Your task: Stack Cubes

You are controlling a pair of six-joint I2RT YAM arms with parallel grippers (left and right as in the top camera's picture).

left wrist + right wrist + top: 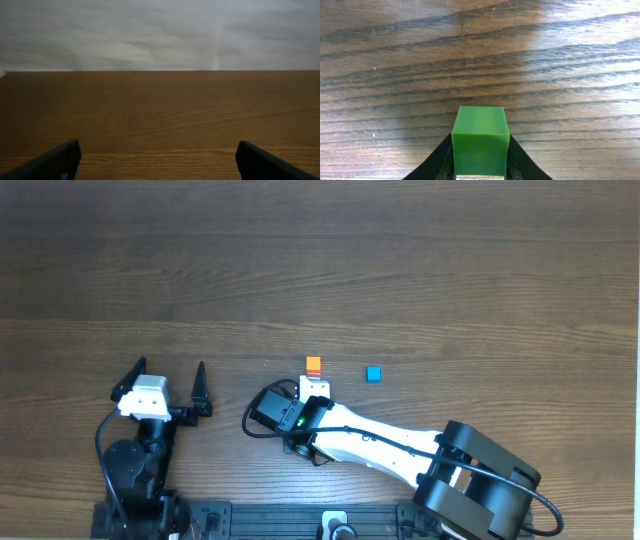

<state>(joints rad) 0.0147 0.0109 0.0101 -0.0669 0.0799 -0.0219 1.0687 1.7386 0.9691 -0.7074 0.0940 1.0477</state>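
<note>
A small orange cube (314, 365) lies on the wooden table (320, 270) near the middle, with a blue cube (373, 374) a little to its right. My right arm stretches across from the lower right, and its gripper (315, 387) sits just short of the orange cube. In the right wrist view that gripper (480, 152) is shut on a green cube (480, 135), held between its two dark fingers (439, 161) over bare wood. My left gripper (168, 376) stands open at the lower left, well away from the cubes, with nothing between its fingers (56, 161).
Bare wood runs across the far half of the table and on both sides of the cubes. A black rail (250, 515) carrying the arm bases lies along the near edge. A pale wall (160, 30) rises beyond the table's far edge.
</note>
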